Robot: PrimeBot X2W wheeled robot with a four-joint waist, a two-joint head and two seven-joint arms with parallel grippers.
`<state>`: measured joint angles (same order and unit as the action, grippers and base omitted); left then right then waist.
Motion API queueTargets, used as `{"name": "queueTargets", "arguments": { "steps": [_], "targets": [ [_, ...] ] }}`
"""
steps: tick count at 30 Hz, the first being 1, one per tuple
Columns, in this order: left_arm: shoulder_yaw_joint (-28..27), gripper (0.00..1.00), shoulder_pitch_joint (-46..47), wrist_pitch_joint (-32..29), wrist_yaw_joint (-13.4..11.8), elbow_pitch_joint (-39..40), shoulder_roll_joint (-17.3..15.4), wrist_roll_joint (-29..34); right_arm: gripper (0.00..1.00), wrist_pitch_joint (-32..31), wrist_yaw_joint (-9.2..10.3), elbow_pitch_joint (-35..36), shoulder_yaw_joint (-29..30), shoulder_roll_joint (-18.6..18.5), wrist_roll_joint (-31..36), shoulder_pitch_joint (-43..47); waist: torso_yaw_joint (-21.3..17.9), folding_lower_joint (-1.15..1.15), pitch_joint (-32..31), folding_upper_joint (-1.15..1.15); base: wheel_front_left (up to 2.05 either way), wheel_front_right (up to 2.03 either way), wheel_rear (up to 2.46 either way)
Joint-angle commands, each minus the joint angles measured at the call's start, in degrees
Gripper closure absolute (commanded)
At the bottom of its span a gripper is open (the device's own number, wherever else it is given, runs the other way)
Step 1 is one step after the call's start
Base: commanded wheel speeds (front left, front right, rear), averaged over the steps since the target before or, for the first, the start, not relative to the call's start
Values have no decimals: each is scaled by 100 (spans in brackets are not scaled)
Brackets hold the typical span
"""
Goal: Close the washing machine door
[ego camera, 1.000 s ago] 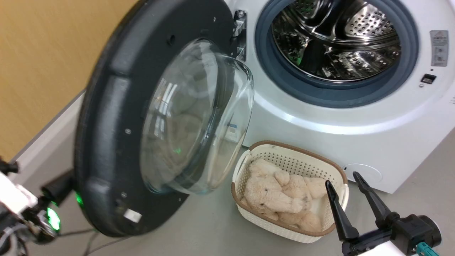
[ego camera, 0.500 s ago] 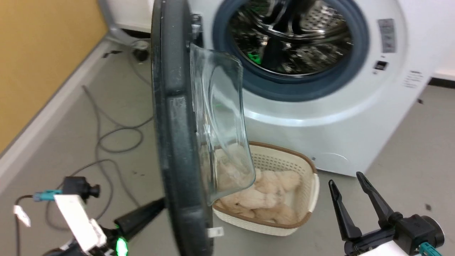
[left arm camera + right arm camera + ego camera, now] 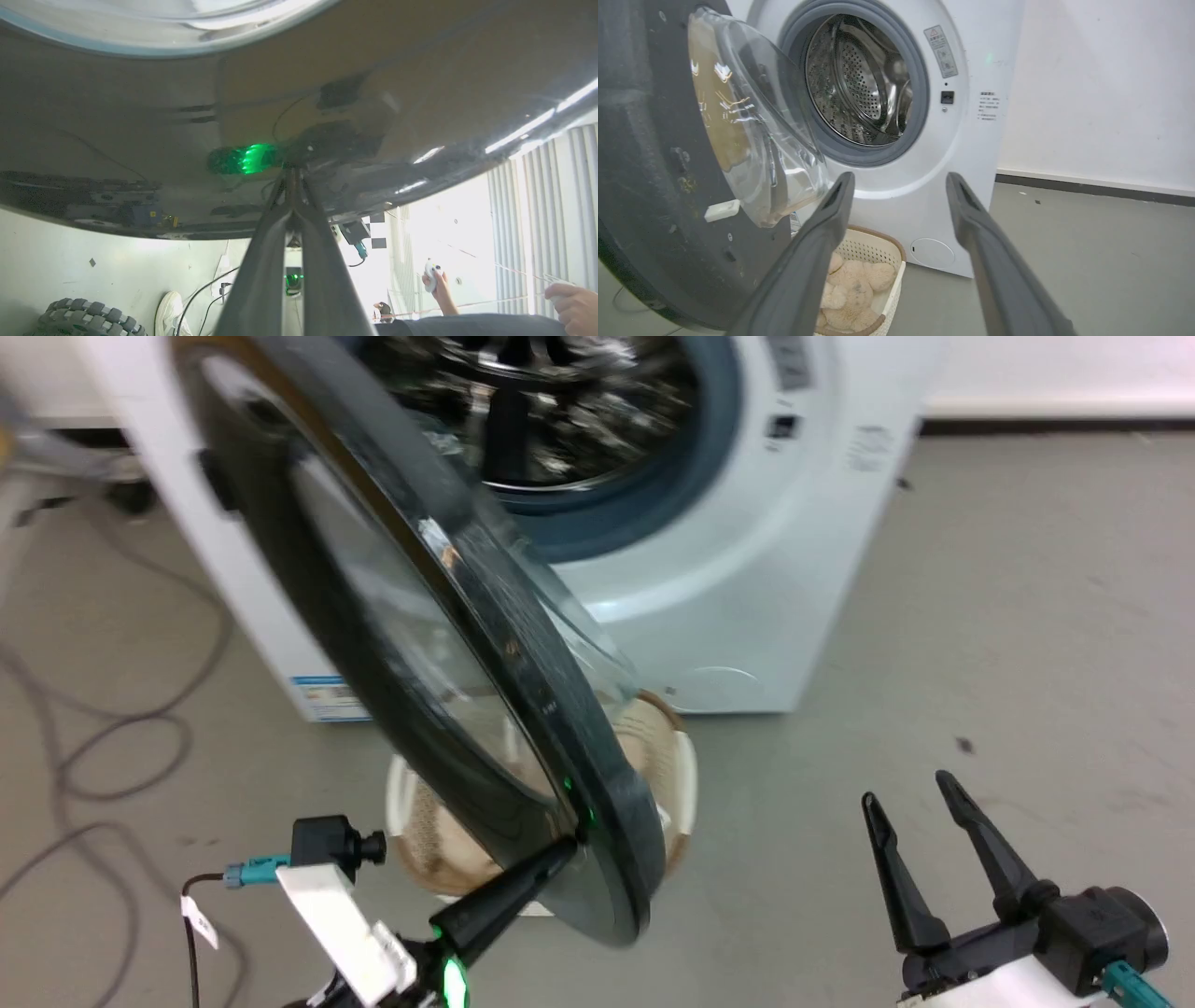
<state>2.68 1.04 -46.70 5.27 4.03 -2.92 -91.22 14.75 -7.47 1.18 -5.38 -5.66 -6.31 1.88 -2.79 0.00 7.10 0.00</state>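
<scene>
The left pincer (image 3: 560, 851), shut tight, touches the half-open washing machine door (image 3: 448, 644). The right pincer (image 3: 906, 788) hangs open on the right.

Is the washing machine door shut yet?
No, open. The door stands swung away from the washing machine, and its steel drum is exposed.

The left gripper (image 3: 292, 173) has its two fingers pressed together, tips touching the glossy dark face of the washing machine door (image 3: 140, 116) near its lower rim. A green glow (image 3: 245, 158) reflects just beside the tips. Beyond the rim, a person's hand (image 3: 434, 280) holds a white controller, and a pale shoe (image 3: 170, 310) rests beside a knobbly tyre (image 3: 88, 319).
</scene>
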Motion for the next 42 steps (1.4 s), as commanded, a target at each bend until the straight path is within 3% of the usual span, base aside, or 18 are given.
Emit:
{"name": "queueTargets", "arguments": {
  "steps": [1, 10, 14, 19, 26, 31, 37, 42],
  "targets": [
    [55, 100, 177, 215, 66, -93, 2, -28, 0, 25, -2, 45, 10, 31, 12, -82, -496, 0, 284, 0, 0, 0, 0],
    [277, 100, 1121, 1852, 213, -828, 3, 75, 0, 25, -2, 94, 20, 139, -1, -151, -1206, 0, 581, 0, 0, 0, 0],
    [353, 100, 1811, 3228, 219, -1229, 3, 199, 0, 25, -2, 82, -29, 189, -13, -194, -1467, 0, 649, 0, 0, 0, 0],
    [582, 100, 2460, 4265, 221, -1675, 3, 193, 0, 25, -2, 60, -54, 221, -22, -220, -1599, 0, 659, 0, 0, 0, 0],
    [911, 100, 2886, 4680, 221, -2069, 4, 160, 0, 25, -2, 38, -32, 246, -15, -216, -1602, 0, 616, 0, 0, 0, 0],
    [1269, 100, 2614, 4525, 221, -2138, -59, 223, 0, 25, -2, 15, -7, 259, -11, -182, -1340, 0, 412, 0, 0, 0, 0],
    [2047, 100, 1848, 4486, 221, -1738, -673, 1090, 0, 25, -2, 3, 53, 199, 5, -79, -922, 0, 63, 0, 0, 0, 0],
    [2466, 100, 1357, 5625, 222, -1696, -1567, 2648, 0, 25, -2, 9, 104, 123, -31, 54, -540, 0, -236, 0, 0, 0, 0]
  ]
}}
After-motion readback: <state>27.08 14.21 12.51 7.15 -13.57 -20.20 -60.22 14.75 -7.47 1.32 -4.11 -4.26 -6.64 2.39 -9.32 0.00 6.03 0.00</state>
